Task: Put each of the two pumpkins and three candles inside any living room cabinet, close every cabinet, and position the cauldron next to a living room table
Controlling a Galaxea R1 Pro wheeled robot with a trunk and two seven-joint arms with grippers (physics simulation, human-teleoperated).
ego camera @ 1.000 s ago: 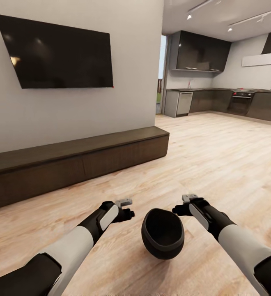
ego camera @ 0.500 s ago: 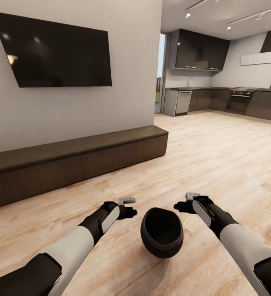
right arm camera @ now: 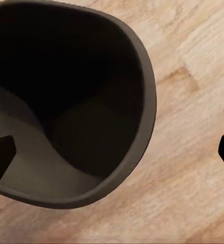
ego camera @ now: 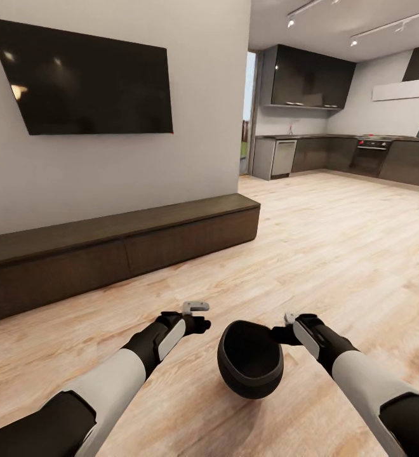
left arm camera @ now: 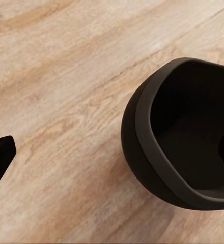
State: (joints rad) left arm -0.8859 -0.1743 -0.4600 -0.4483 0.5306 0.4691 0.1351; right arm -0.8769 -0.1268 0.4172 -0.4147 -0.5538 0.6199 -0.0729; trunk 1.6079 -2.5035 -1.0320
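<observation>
From the head view, the cauldron (ego camera: 250, 367) is seen on the wood floor (ego camera: 336, 241) between both grippers, near the closed cabinet (ego camera: 120, 251). The right gripper (ego camera: 280, 332) has been brought closer to its rim.

In the left wrist view, the left gripper's jaw state cannot be told.

In the right wrist view, the jaws are spread wide; the rim could be knocked and the cauldron tipped.

Black cauldron (ego camera: 250, 367) on pale wood floor (ego camera: 336, 241), between left gripper (ego camera: 198, 316) and right gripper (ego camera: 283, 330). Right gripper at the cauldron's rim; left gripper just beside it, apart. Beyond the left gripper: long, low dark cabinet (ego camera: 108, 251), drawers shut, under wall-mounted television (ego camera: 86, 79). Far beyond the right gripper: dark kitchen cupboards (ego camera: 311, 79).
</observation>
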